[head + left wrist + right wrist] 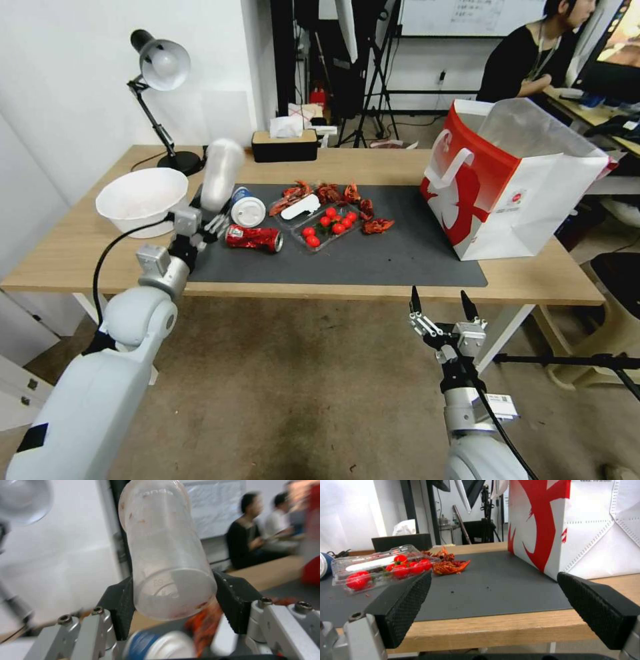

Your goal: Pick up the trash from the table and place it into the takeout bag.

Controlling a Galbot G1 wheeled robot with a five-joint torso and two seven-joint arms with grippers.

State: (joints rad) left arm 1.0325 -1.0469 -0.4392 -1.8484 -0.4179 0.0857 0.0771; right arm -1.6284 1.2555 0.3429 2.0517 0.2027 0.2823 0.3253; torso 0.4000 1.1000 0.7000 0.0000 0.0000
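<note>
My left gripper (212, 223) is shut on a clear plastic cup (222, 175), held tilted above the left end of the dark mat (400, 250); the left wrist view shows the cup (166, 555) clamped between both black fingers (118, 607). Below it on the table (373, 163) lie a blue-white lidded cup (247, 207) and a crushed red can (253, 237). A pale bowl (142, 198) sits at the far left. The red-and-white takeout bag (507, 180) stands upright and open on the right. My right gripper (440, 303) hangs open near the table's front edge, facing the bag (573, 525).
A clear tray of cherry tomatoes (327, 227) and red crayfish shells (327, 193) lie mid-mat. A desk lamp (160, 67) and a black tissue box (285, 145) stand at the back. A chair (620, 313) is beside the table's right end.
</note>
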